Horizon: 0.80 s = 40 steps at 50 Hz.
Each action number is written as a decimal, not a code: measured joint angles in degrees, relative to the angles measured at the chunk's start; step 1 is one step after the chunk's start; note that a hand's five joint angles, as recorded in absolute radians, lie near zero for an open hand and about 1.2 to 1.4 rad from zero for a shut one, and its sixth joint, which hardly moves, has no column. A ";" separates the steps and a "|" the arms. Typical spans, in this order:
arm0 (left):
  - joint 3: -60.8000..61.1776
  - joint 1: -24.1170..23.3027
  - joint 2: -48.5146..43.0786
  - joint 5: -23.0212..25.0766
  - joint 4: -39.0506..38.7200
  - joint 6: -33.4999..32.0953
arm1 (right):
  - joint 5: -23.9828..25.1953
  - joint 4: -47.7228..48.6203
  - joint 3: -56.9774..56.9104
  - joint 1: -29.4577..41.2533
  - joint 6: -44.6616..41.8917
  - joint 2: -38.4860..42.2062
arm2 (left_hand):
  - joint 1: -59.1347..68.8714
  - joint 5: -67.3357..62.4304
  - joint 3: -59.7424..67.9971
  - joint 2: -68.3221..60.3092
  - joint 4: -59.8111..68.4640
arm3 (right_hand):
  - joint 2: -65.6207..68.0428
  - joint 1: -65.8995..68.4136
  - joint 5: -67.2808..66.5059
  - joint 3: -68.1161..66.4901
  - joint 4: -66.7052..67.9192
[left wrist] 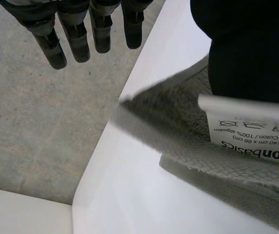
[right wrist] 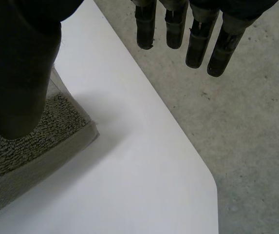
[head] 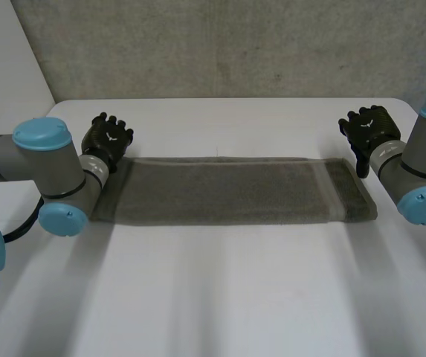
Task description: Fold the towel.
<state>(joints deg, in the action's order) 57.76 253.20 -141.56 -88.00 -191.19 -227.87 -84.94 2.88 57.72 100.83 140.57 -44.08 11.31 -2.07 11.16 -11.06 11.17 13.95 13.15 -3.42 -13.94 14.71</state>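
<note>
The white table (head: 220, 297) carries a grey towel (head: 227, 190). The towel lies flat as a long strip across the table, nearer to the far edge than to the near one. It seems folded in layers, though its edges are hard to read. A white care label (left wrist: 256, 131) sticks out at one end.

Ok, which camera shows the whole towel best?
The head view: the towel lies there end to end, a long strip. The left wrist view gives one corner with its label; the right wrist view gives a corner of the other end, flat on the table.
</note>
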 measured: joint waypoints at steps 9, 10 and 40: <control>2.73 -0.62 4.00 -1.08 0.21 0.41 | 0.21 0.29 5.80 -0.37 2.86 -8.51 | -1.11 0.59 -1.20 1.03 -1.19 | 0.00 -0.07 0.00 0.00 0.00; 3.26 -0.62 4.71 -1.02 0.21 0.69 | 0.30 0.24 6.60 -0.45 3.12 -9.54 | -1.11 0.62 -1.21 1.07 -1.19 | 0.00 -0.07 0.00 0.00 0.00; -3.61 4.15 -3.99 1.92 3.68 3.82 | 8.68 -6.27 28.32 -4.86 4.64 -21.77 | -0.63 0.41 -0.64 0.54 -0.65 | 0.00 -0.28 0.00 0.00 0.00</control>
<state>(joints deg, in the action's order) 54.15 257.35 -145.56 -86.08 -187.52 -224.05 -76.26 -3.39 86.04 95.97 145.21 -65.85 10.68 -1.67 10.52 -10.51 10.52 13.95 12.87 -3.42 -13.94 14.71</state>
